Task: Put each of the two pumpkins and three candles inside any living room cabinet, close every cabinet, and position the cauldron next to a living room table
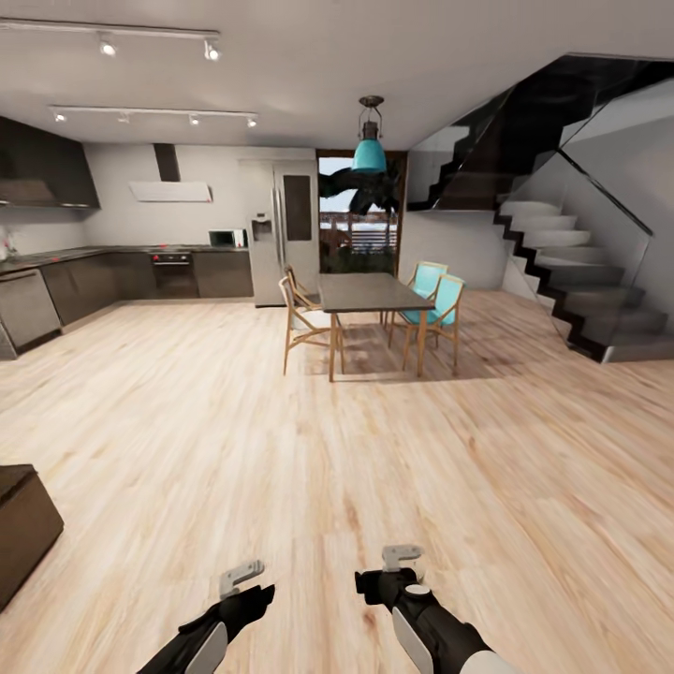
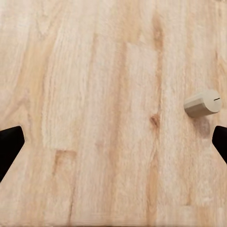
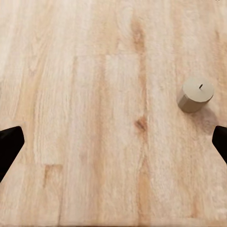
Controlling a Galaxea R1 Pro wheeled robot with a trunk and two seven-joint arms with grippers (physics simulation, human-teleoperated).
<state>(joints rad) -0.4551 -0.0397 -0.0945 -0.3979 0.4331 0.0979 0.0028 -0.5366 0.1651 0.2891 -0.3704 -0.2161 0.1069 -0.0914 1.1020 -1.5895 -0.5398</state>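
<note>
Head view: the left gripper (image 1: 241, 578) and right gripper (image 1: 402, 560) hang low over bare wood floor (image 1: 374, 449), both empty; their fingers look spread. The dining table (image 1: 367, 292) stands well ahead with chairs round it, the kitchen beyond it to one side and the stairs (image 1: 580, 281) to the other. A dark low block (image 1: 23, 524), perhaps the cabinet, sits well away from the left gripper on that arm's side. Between grippers and table the floor is open.

Left wrist view: the left fingertips (image 2: 9, 146) stand wide apart at the frame's edges, pinching nothing. A candle (image 2: 202, 103), short and beige, stands upright on the floor, close to one fingertip, apart from it.

Right wrist view: the fingertips (image 3: 9, 144) are likewise spread and empty. A candle (image 3: 196, 94) stands upright, wick up, near one fingertip. I judge both arms within easy reach of a candle; whether it is one candle or two, I cannot tell.
</note>
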